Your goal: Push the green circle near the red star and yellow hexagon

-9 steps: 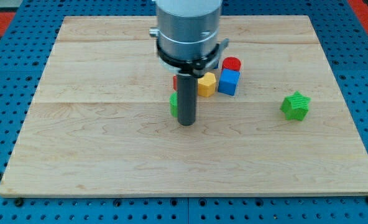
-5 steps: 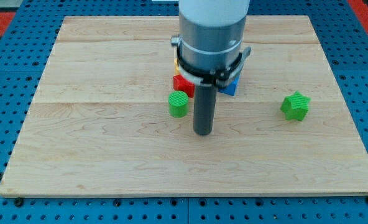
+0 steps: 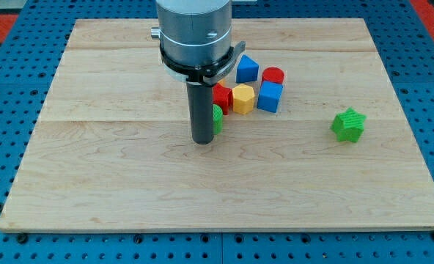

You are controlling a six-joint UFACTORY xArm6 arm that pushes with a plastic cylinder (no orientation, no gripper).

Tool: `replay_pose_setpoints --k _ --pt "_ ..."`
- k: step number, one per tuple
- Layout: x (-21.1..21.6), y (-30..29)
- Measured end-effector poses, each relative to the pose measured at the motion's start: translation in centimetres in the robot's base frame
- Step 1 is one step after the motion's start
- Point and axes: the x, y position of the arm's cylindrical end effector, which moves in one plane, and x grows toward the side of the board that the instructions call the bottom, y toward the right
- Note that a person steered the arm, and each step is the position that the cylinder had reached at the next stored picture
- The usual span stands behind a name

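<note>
My tip (image 3: 202,141) sits near the middle of the wooden board (image 3: 92,169), touching or just beside the green circle block (image 3: 217,118) on its view-left. Red star block (image 3: 222,97) just above the circle, toward the view's top. Yellow hexagon block (image 3: 243,99) right of the star, touching. Blue cube block (image 3: 270,96) right of the hexagon. Red cylinder block (image 3: 273,75) behind the cube. Blue triangular block (image 3: 247,69) left of the cylinder. Green star-shaped block (image 3: 348,125) well apart at the view's right.

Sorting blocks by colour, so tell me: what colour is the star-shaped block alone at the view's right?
Green; the green star shows plainly in the camera view.
</note>
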Motion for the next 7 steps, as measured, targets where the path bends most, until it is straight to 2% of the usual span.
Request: replay_pose_setpoints --k 2,3,7 --pt "1.5 -1.5" --pt "1.3 -5.6" --pt "-0.9 -0.4"
